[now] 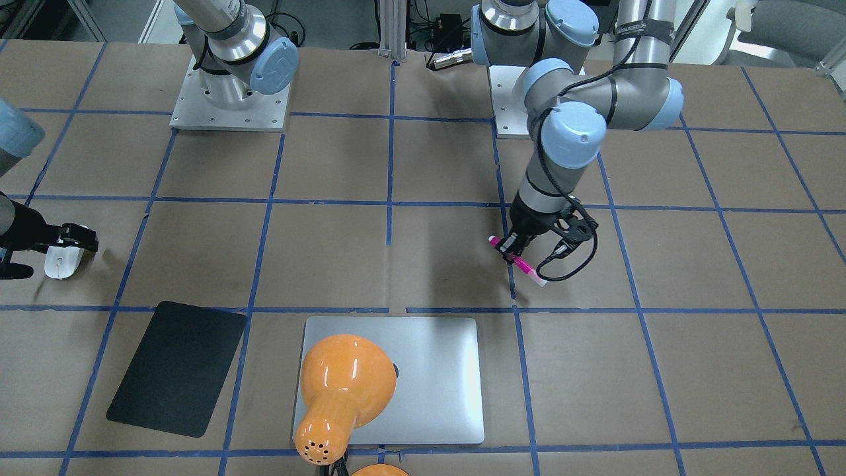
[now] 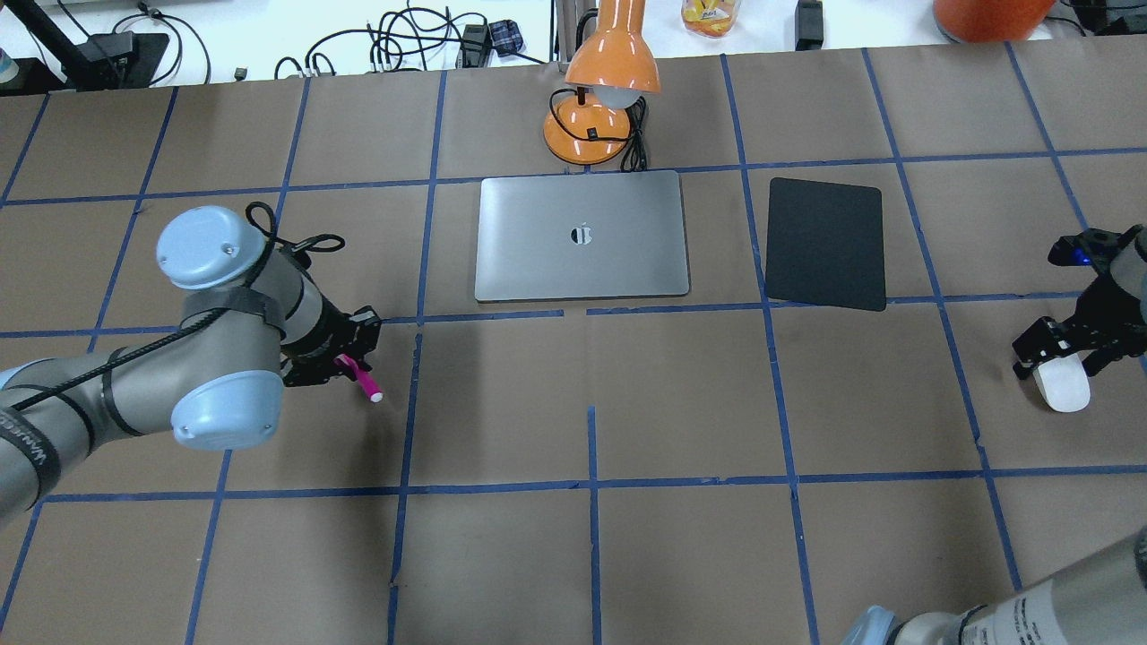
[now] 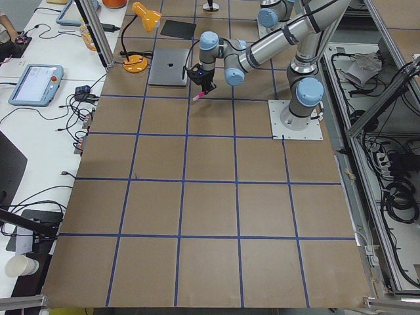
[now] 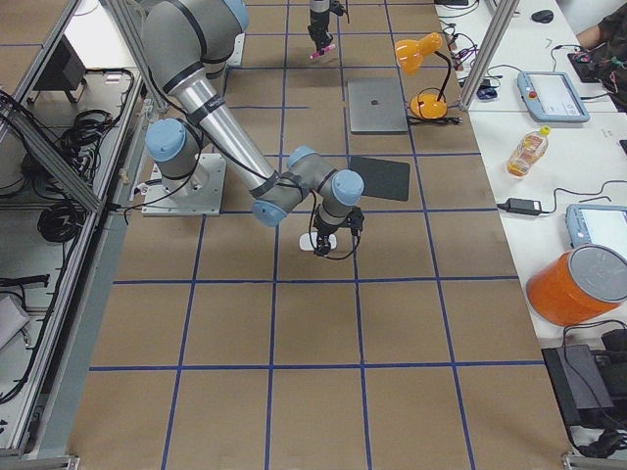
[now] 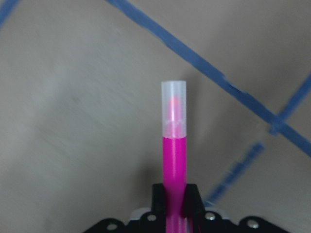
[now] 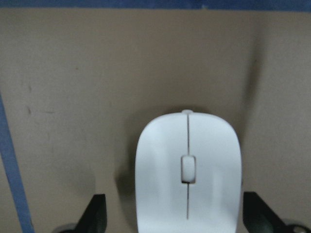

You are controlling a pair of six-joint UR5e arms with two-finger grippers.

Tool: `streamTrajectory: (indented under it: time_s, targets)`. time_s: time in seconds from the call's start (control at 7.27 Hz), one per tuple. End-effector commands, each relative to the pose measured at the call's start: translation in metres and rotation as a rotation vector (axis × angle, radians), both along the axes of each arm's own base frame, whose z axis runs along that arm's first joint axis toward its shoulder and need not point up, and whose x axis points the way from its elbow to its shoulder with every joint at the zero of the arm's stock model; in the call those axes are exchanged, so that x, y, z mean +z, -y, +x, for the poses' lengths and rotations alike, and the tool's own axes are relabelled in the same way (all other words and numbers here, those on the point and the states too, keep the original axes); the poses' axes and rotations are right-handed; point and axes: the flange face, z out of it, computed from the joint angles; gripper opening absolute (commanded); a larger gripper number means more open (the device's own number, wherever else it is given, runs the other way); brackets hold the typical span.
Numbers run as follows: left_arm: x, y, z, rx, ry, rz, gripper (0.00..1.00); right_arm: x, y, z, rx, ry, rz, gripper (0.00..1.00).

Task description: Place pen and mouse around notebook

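My left gripper (image 2: 336,363) is shut on the magenta pen (image 2: 363,383), which sticks out from the jaws with its pale cap (image 5: 174,104) forward, just above the paper. This is left of the silver notebook (image 2: 582,269) and nearer the robot. The white mouse (image 2: 1064,387) lies on the table at the far right. My right gripper (image 2: 1053,354) is low over its rear end and open. In the right wrist view a black finger (image 6: 96,213) stands on each side of the mouse (image 6: 188,145), with a gap on the left side.
A black mat (image 2: 826,242) lies flat just right of the notebook. An orange desk lamp (image 2: 599,98) stands behind the notebook, its shade hanging over the notebook's far edge. Blue tape lines grid the brown table cover.
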Motion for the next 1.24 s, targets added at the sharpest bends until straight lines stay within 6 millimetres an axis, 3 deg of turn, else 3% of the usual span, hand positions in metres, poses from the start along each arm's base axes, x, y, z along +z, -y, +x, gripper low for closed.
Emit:
streamTrajectory:
  time_s: [0.0, 0.28, 0.55, 0.83, 0.96, 1.1]
  targets:
    - [0.009, 0.0, -0.104, 0.314, -0.058, 0.074, 0.0, -0.001, 0.002, -0.001, 0.0, 0.001, -0.002, 0.9]
    - [-0.001, -0.002, -0.152, 0.579, -0.096, 0.122, 0.0, -0.002, 0.001, 0.0, -0.003, 0.002, 0.0, 0.77]
    - [-0.013, 0.007, -0.193, 0.651, -0.089, 0.136, 0.0, 0.001, 0.002, -0.002, -0.011, -0.003, -0.004, 0.59]
    - [-0.048, 0.006, -0.198, 0.677, -0.044, 0.187, 0.0, 0.005, 0.003, -0.002, -0.014, -0.008, -0.009, 0.44]
    - [-0.058, 0.006, -0.198, 0.676, -0.027, 0.197, 0.52, 0.007, 0.003, -0.002, -0.014, -0.009, -0.01, 0.43]
    - [-0.05, 0.008, -0.199, 0.652, -0.031, 0.174, 1.0, 0.021, 0.008, -0.001, -0.006, -0.027, -0.031, 0.43]
